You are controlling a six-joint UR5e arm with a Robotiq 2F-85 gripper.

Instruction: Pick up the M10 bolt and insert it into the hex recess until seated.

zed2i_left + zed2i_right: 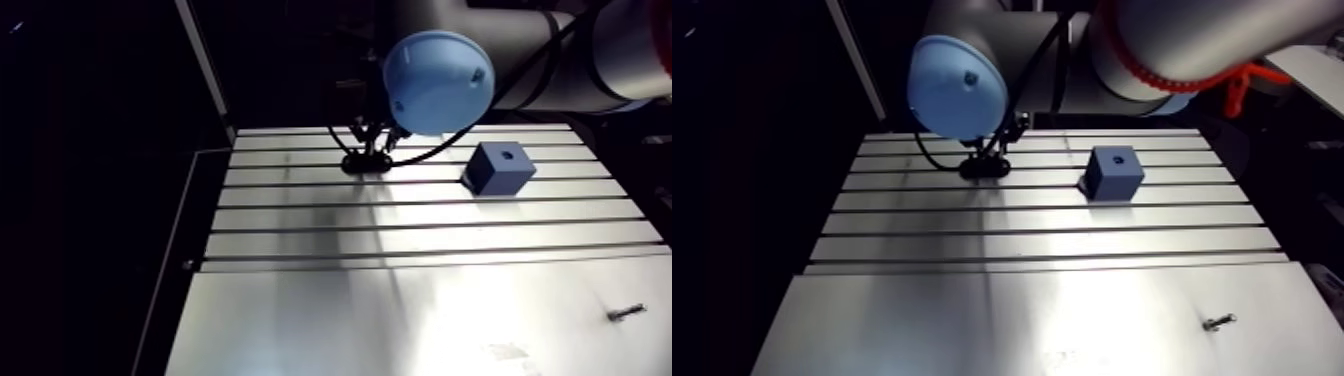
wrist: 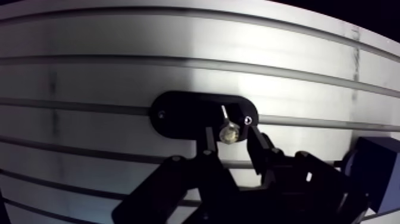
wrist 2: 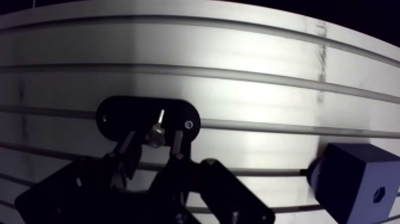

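Silvery M10 bolt (image 2: pixel 228 132) sits between the open dark fingers of the gripper (image 2: pixel 231 143), low over the black oval plate (image 2: pixel 178 113); blue cube block (image 3: pixel 357 179) with the hex recess stands beside the plate.

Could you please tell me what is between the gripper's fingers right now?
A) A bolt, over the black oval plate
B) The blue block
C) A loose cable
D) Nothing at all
A: in the wrist view the gripper is open around the bolt, whose head sits between the fingers over the black oval plate, while the blue block stands apart to one side.
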